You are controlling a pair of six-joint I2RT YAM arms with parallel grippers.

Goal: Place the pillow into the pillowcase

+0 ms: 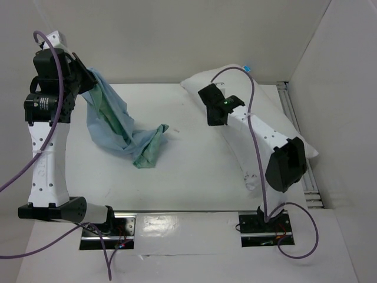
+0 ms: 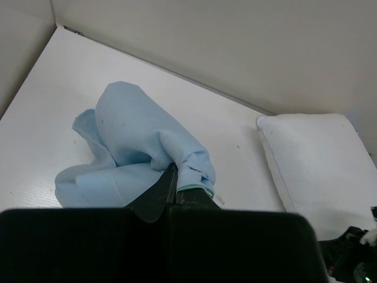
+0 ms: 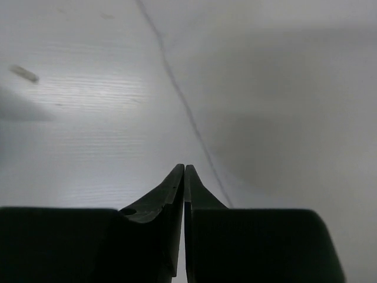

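Near edge: two arms, one per side. We count one pillowcase, one pillow and two grippers.

The low end of the pillowcase [image 1: 121, 127] trails on the table [image 1: 188, 177], left of the middle. The rest rises up and to the far left, where it hangs from the left gripper [image 1: 82, 73]. The left wrist view shows that gripper [image 2: 175, 184] pinched tight on a fold of blue cloth, with the bulk bunched just beyond the tips. We cannot tell where the open mouth of the case is.

The pillow [image 1: 259, 112] lies on the right side of the table. Its long axis runs diagonally from near right to far left, with the far-left corner pointing toward the middle of the far edge. The right arm stretches along it, and part of the pillow is hidden under the arm.

The right gripper [image 1: 211, 97] sits over the pillow's far-left end. In its own wrist view the right gripper [image 3: 184, 172] has its jaws pressed together with nothing between them, only pale surface ahead.

Key relation: the pillow is to the right of the held case, well apart from it, with bare table between them. The right arm is much nearer the pillow, and the left arm is busy with the case. Our judgement is that the right gripper must go left, empty, and take hold of the hanging case first, leaving the pillow on the right.
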